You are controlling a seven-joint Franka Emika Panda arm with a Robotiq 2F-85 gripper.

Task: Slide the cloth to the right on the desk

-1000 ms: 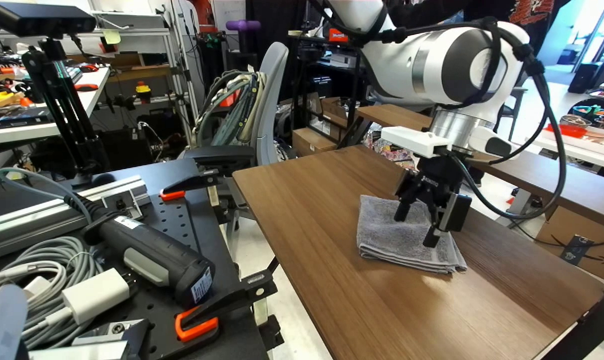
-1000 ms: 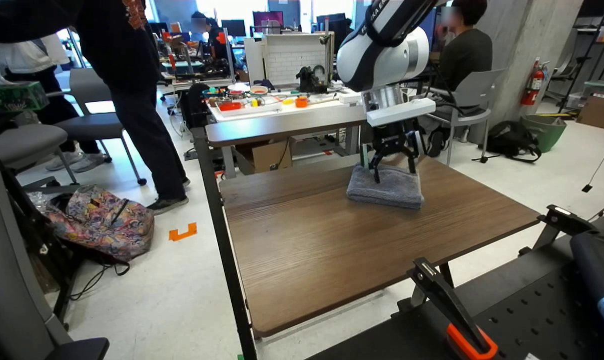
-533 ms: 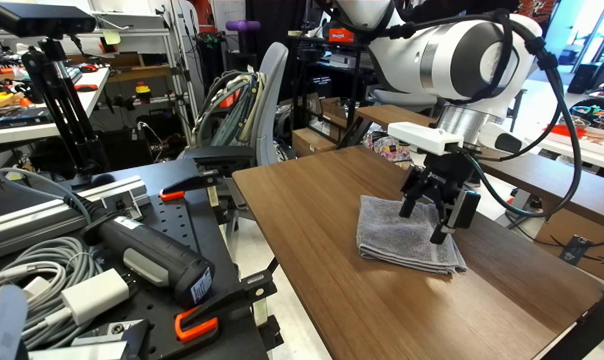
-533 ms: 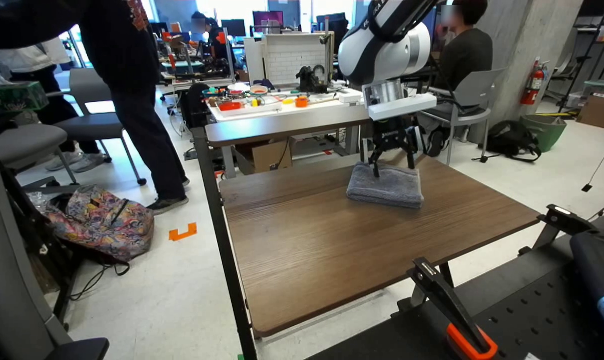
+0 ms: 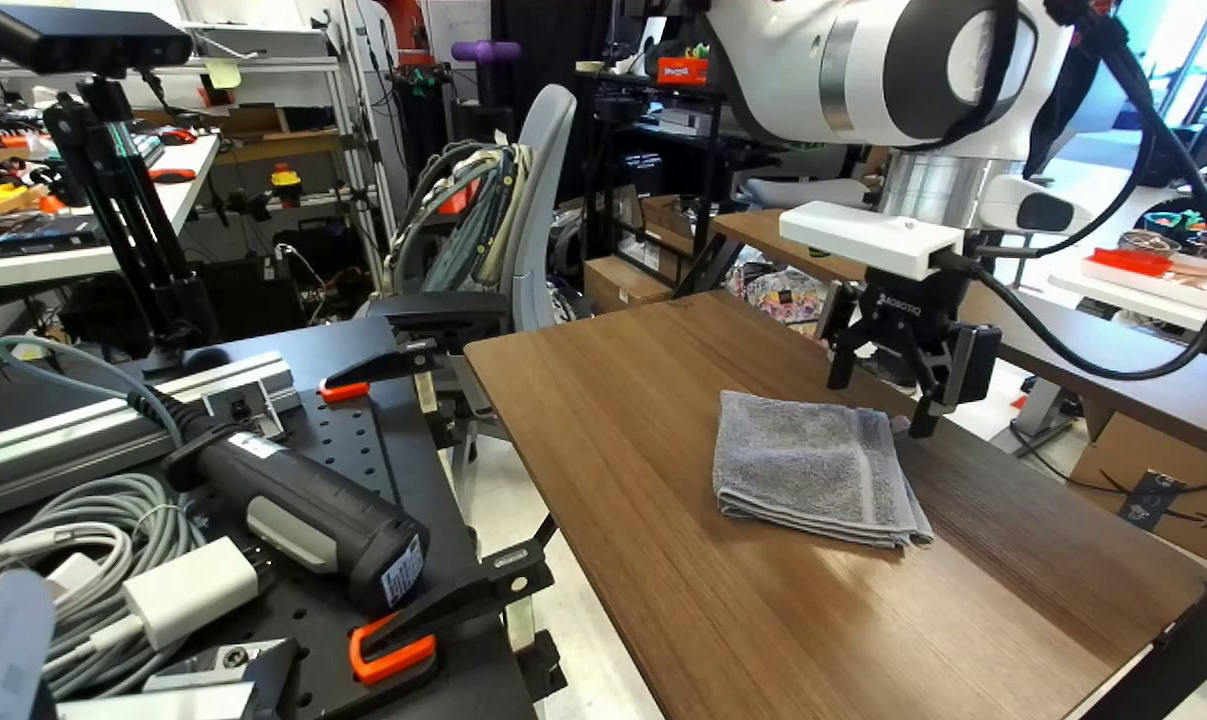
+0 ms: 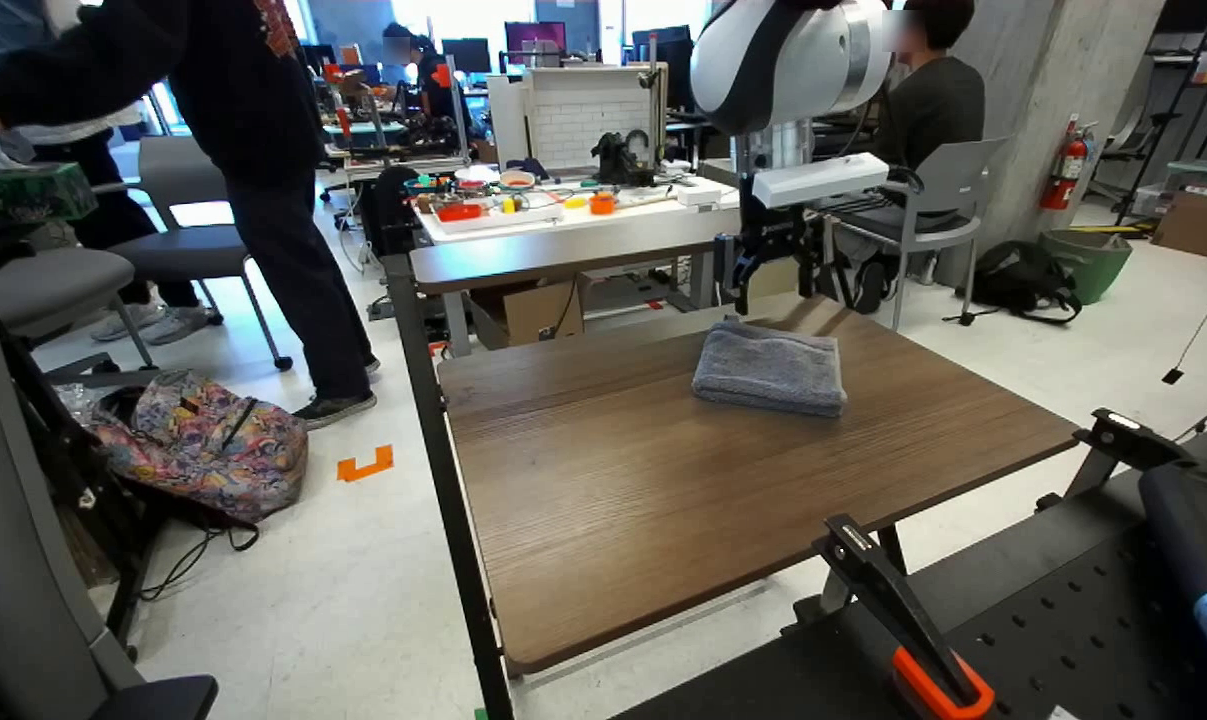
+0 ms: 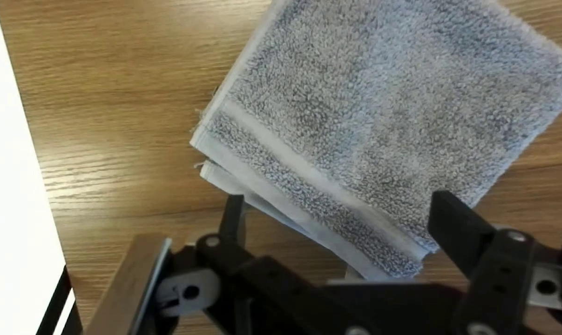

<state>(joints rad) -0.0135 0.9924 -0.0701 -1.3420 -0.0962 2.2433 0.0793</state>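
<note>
The cloth [image 5: 803, 465] is a grey folded square lying flat on the brown wood-grain desk [image 5: 603, 400]. In both exterior views it is fully in sight; it also lies on the desk [image 6: 583, 500] as the grey cloth [image 6: 768, 372]. My gripper [image 5: 883, 400] is open and empty, raised above the cloth's back edge and apart from it, also seen in an exterior view as the gripper [image 6: 775, 298]. In the wrist view the cloth [image 7: 378, 102] fills the upper right, and its banded edge runs between the spread fingers of the gripper [image 7: 338, 202].
A black perforated bench [image 5: 343, 450] with a handheld tool [image 5: 303, 510] and orange-marked clamps [image 5: 393, 650] stands beside the desk. A second wooden table [image 6: 573, 250] is behind the desk. A black post [image 6: 443, 480] rises at a desk end. A person [image 6: 253, 180] stands nearby.
My gripper has risen off the cloth and moved back toward the desk's far edge, with its fingers staying open. The cloth has not visibly moved.
</note>
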